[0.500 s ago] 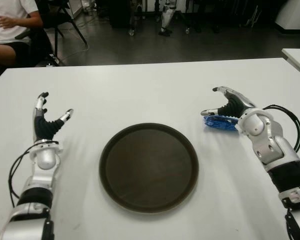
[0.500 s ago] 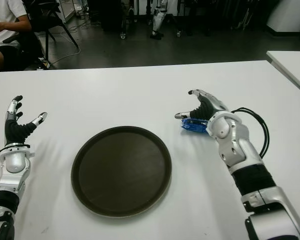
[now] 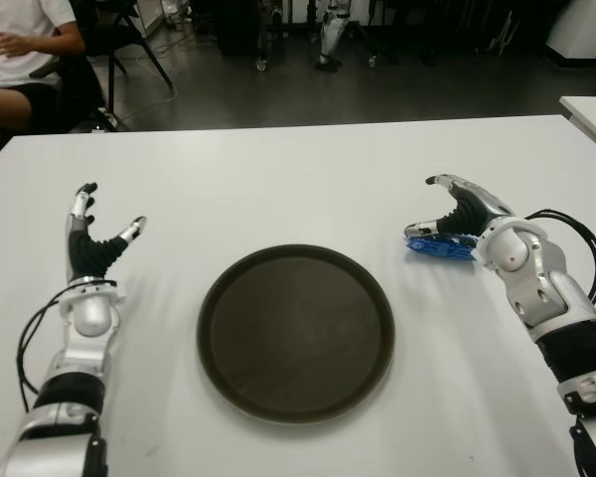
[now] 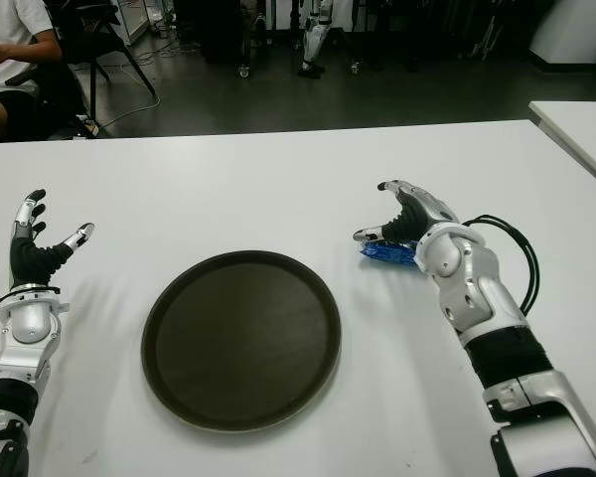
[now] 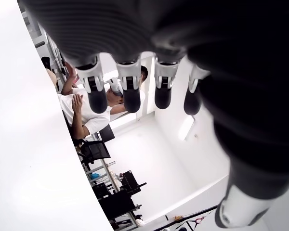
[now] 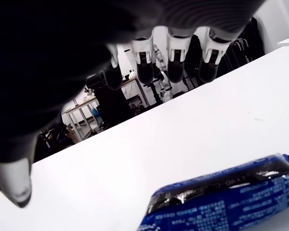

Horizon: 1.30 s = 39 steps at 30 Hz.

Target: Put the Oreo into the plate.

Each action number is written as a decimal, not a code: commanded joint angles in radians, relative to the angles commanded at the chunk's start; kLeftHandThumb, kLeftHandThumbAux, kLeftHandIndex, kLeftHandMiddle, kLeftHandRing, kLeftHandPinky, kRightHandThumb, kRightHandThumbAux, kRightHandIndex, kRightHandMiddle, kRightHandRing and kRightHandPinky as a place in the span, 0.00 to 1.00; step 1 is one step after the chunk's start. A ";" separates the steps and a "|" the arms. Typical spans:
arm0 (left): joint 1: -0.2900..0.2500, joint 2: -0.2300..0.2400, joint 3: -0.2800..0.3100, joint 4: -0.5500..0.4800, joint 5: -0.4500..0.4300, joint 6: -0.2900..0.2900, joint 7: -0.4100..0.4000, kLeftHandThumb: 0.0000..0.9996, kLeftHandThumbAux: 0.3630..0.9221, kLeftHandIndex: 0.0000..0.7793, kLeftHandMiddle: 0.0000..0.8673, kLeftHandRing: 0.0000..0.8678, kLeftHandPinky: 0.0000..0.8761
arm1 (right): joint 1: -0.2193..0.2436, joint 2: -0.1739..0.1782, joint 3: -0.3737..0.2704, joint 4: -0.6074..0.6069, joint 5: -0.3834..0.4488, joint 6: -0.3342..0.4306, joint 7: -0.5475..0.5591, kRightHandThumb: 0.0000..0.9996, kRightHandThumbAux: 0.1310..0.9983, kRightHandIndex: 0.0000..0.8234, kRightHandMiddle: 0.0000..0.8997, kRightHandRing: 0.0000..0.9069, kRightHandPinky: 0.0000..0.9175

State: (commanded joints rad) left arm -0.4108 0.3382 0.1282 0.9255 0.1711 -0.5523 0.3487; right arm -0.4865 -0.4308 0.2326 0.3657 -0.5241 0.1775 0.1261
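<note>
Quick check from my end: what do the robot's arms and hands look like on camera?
Both arms have silver-grey shells with black ribbed sections and a rounded silver wrist joint. The left hand and right hand have black palms and silver finger segments with dark tips. Black cables loop beside each forearm.

Plain white counter up front, dark floor behind it. A person in a white shirt sits at the far left, next to a black chair. Second white counter pokes in at the right edge.

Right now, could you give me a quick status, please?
Right hand open over Oreo pack, no grasp. Left hand open, idle. Plate empty.
</note>
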 joint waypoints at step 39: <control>-0.026 0.003 -0.013 0.077 0.036 -0.023 0.071 0.00 0.57 0.05 0.04 0.02 0.00 | -0.217 0.307 -0.380 0.827 0.460 -0.865 -0.290 0.00 0.64 0.00 0.00 0.00 0.00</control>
State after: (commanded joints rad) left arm -0.4371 0.3413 0.1149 1.0023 0.2069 -0.5755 0.4196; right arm -0.7035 -0.1241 -0.1474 1.1924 -0.0643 -0.6876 -0.1638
